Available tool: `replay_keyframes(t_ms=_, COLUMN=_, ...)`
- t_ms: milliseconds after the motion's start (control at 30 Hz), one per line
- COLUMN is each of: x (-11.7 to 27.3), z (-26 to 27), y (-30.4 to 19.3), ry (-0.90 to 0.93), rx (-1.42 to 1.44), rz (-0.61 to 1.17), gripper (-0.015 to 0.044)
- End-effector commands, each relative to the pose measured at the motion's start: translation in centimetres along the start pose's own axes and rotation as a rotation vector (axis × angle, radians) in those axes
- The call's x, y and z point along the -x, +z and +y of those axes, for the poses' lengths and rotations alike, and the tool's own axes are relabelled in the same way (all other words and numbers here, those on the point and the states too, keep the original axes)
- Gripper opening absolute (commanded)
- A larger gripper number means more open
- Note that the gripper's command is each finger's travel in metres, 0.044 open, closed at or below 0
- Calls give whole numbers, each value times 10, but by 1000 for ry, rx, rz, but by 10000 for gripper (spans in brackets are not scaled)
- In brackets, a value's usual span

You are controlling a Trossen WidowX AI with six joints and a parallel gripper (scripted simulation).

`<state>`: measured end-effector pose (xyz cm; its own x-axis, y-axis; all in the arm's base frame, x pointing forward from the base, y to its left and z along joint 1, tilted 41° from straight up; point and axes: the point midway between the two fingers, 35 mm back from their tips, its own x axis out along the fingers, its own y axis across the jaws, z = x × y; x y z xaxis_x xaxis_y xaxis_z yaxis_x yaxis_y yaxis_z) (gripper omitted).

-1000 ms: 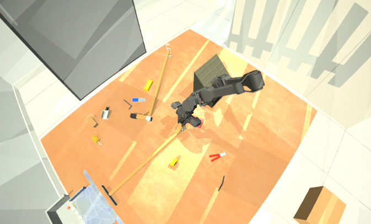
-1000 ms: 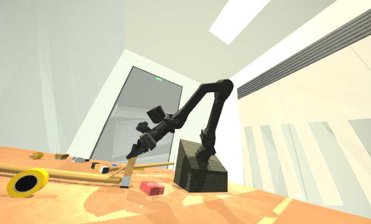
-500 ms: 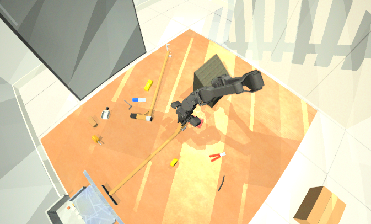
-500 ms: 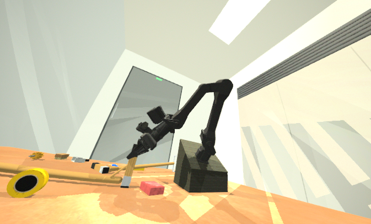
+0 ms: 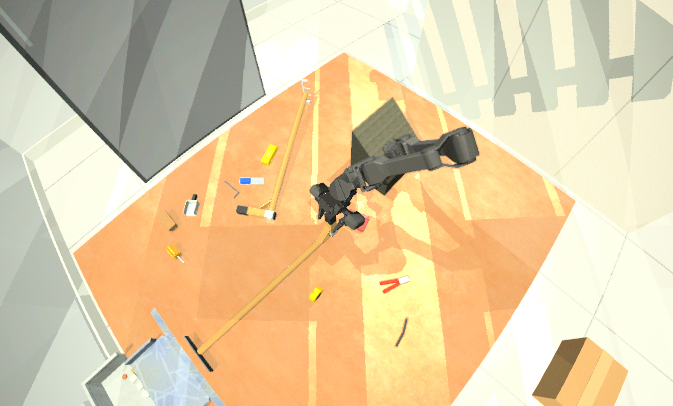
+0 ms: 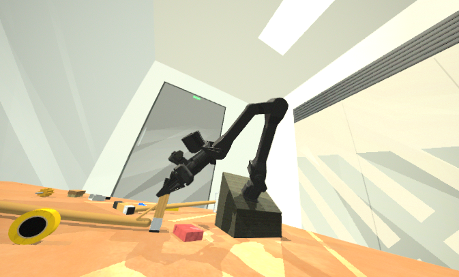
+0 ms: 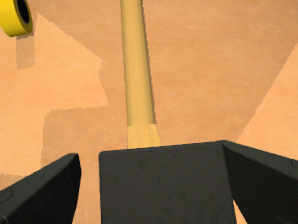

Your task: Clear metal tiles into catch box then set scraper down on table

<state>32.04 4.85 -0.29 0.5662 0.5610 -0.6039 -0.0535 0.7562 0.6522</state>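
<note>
The orange table point(image 5: 258, 242) point(image 6: 127, 254) point(image 7: 210, 60) spreads below the gripper point(image 5: 331, 226) point(image 6: 159, 195) point(image 7: 149, 156), whose fingers stand well open, gripping nothing firmly, with the scraper's upright wooden grip at their tips. Well away from it lies the steel plate point(image 5: 170, 368). The long scraper point(image 5: 260, 298) point(image 6: 66, 215) point(image 7: 137, 65) runs from just below the fingertips to its dark blade, near that plate. A second long-handled tool point(image 5: 289, 151) point(image 6: 193, 204) lies off to the door side of the gripper, and the wedge mount point(image 5: 379, 126) point(image 6: 256, 222) is behind it. Beyond the plate, farthest off, the catch box point(image 5: 99, 371) contains small pieces. Close beside the gripper is a red block point(image 5: 365, 223) point(image 6: 188, 232); a yellow tape roll point(image 5: 315, 294) point(image 6: 54, 220) point(image 7: 10, 22) sits farther out, apart from the handle
</note>
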Motion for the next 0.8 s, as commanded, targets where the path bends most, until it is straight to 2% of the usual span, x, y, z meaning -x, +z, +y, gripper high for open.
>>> replay_keyframes(t_ms=0, x=0, z=0, y=0, ry=-1, rx=1, rz=-1, gripper=394)
replay_keyframes(t_ms=67, x=1, z=-1, y=1, ry=-2, rx=1, rz=0, gripper=440)
replay_keyframes(t_ms=767, x=48, z=-12, y=28, ry=-24, rx=9, rz=20, gripper=440)
